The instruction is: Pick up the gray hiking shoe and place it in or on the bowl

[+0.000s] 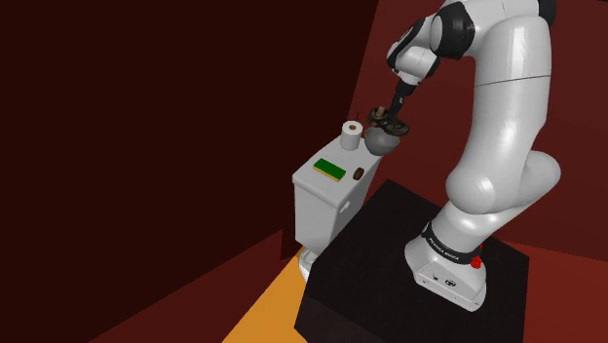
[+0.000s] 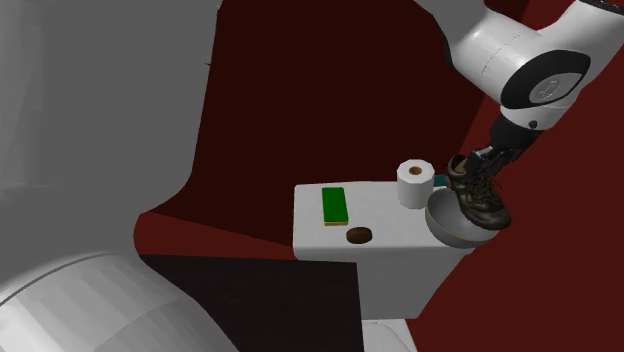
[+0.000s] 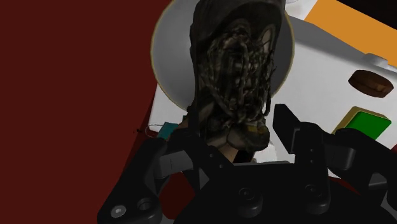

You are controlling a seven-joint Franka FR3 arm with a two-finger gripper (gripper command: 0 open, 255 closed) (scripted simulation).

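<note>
A dark brown-grey laced hiking shoe [image 1: 392,123] [image 2: 480,198] [image 3: 232,63] hangs toe-down over a grey bowl [image 1: 378,144] [image 2: 445,222] [image 3: 167,57]. Its sole is at the bowl's rim, and I cannot tell whether it touches. My black gripper [image 1: 395,105] [image 2: 472,165] [image 3: 232,130] is shut on the shoe at its heel collar. The bowl stands at the far corner of a white unit's top [image 2: 385,235], next to the paper roll. In the wrist view the shoe hides one finger.
On the white unit [image 1: 317,209] stand a white paper roll [image 1: 351,135] [image 2: 414,183], a green sponge [image 1: 329,171] [image 2: 333,205] [image 3: 368,124] and a small brown round object [image 1: 359,173] [image 2: 359,235] [image 3: 369,83]. Dark red walls close in behind. My black stand [image 1: 390,273] sits beside the unit.
</note>
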